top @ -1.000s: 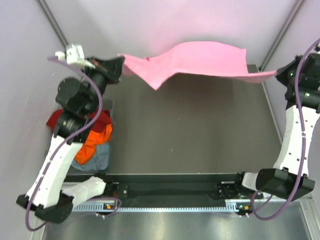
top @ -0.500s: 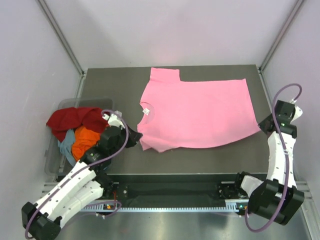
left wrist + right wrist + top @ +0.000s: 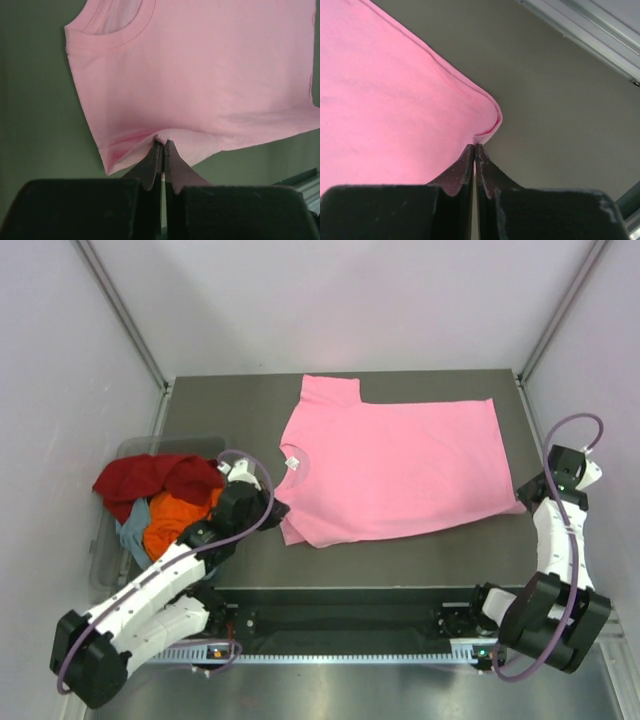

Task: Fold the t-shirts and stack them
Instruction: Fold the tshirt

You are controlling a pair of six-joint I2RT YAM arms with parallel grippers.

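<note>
— Since a second ago the pink t-shirt [image 3: 400, 465] has come partly down out of the air. Its far part now lies on the table [image 3: 400, 560], its near edge still held up, with the white neck label [image 3: 293, 462] showing at the shirt's left end.

— And the left gripper [image 3: 163, 146]?

— Clamped on the shirt's near left edge, just below the collar. A small ridge of cloth is puckered up between the tips.

— The right gripper [image 3: 475, 148]?

— At the shirt's near right corner, fingers pressed together. The hem curls right at the tips, so it seems to pinch that corner, though the contact itself is hard to see.

— The others?

— Left of the pink one, heaped in a bin [image 3: 103, 558]: the dark red t-shirt [image 3: 140, 480] farthest, the orange t-shirt [image 3: 170, 525] nearer, and the grey-blue t-shirt [image 3: 130, 530] peeping out beside it.
</note>
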